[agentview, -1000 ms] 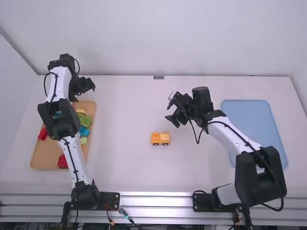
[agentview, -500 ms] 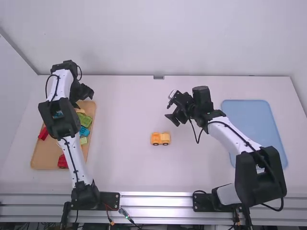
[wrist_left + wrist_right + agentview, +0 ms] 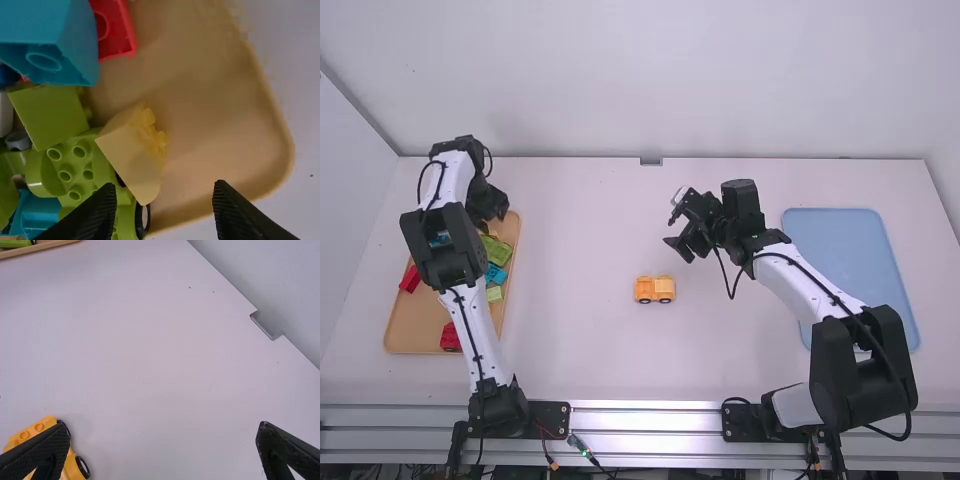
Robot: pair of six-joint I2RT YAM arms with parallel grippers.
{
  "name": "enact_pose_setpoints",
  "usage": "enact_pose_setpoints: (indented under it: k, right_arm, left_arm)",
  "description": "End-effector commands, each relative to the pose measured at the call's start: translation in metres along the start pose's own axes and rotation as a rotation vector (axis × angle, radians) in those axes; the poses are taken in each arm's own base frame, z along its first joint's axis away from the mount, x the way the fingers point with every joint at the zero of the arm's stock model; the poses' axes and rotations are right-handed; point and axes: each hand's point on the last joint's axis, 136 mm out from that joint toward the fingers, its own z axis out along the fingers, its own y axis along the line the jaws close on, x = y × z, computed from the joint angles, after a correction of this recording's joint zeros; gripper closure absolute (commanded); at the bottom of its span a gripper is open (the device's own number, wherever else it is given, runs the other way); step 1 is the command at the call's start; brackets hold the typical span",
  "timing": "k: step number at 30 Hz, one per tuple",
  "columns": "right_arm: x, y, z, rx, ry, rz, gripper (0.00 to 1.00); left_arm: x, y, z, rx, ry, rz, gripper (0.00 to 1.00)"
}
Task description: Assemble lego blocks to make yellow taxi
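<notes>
Over the far end of the tan tray, my left gripper (image 3: 496,222) hangs low. In the left wrist view a pale yellow block (image 3: 137,152) with studs on one side leans on a green wheeled base (image 3: 80,172); my left gripper (image 3: 165,207) is open, its fingers nearer the tray's rim than the block. A yellow wheeled base (image 3: 654,289) sits mid-table. Beyond it and to its right my right gripper (image 3: 682,248) is held above the table. In the right wrist view my right gripper (image 3: 162,447) stands open, the yellow wheeled base (image 3: 47,440) partly behind one finger.
The tan tray (image 3: 412,335) at the left also holds red blocks (image 3: 450,337), a blue block (image 3: 496,273) and green blocks (image 3: 498,250). A blue tray (image 3: 855,260) lies at the right, beside the right arm. A wall rises behind the table's far edge.
My left gripper has come down and back toward the camera, from beyond the tray's far end to over it. The right arm and the yellow wheeled base have not moved.
</notes>
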Motion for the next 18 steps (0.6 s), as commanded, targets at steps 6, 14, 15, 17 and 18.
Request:
enact_pose_setpoints:
  k: [6, 14, 15, 17, 18]
  right_arm:
    - [-0.005, -0.001, -0.003, 0.008, -0.010, 0.003, 0.01]
    - [-0.003, 0.000, -0.003, 0.004, -0.004, 0.006, 0.01]
    - [-0.004, 0.000, -0.003, 0.004, -0.005, 0.005, 0.01]
    - [-0.004, 0.000, -0.003, 0.004, -0.005, 0.005, 0.01]
    - [-0.004, 0.000, -0.003, 0.004, -0.005, 0.005, 0.01]
  left_arm:
    - [0.001, 0.002, -0.002, -0.001, -0.002, -0.013, 0.54]
    - [0.004, 0.002, 0.006, -0.009, 0.002, -0.044, 0.59]
    - [0.004, 0.002, 0.007, -0.008, 0.001, -0.043, 0.59]
    - [0.003, 0.002, 0.010, -0.006, -0.001, -0.045, 0.59]
    - [0.003, 0.001, 0.011, -0.004, -0.002, -0.045, 0.59]
